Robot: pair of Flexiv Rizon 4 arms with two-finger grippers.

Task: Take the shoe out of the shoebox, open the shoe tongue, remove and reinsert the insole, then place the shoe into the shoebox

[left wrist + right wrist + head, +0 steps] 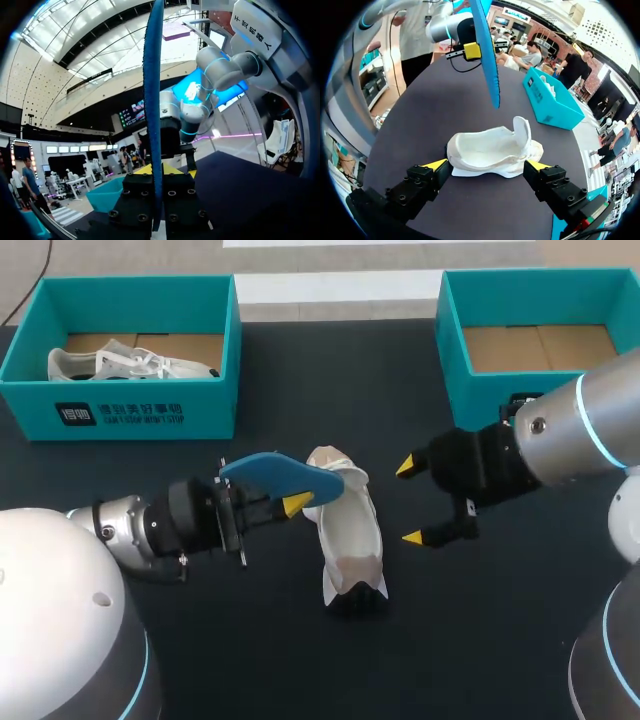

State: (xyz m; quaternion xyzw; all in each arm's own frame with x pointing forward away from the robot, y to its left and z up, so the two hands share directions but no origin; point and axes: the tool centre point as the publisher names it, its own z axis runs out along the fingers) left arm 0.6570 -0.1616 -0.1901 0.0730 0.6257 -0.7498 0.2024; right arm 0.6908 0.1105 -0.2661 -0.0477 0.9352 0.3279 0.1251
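Observation:
A white shoe lies on the black table in the middle, its tongue pulled up. My left gripper is shut on a blue insole, held in the air just left of the shoe's opening. In the left wrist view the insole stands edge-on between the fingers of the left gripper. My right gripper hangs open just right of the shoe. In its own view the shoe lies ahead of the right gripper, with the insole above it.
A teal shoebox at the back left holds a second white shoe. Another teal shoebox stands at the back right, showing only its cardboard floor. Bare table lies in front of the shoe.

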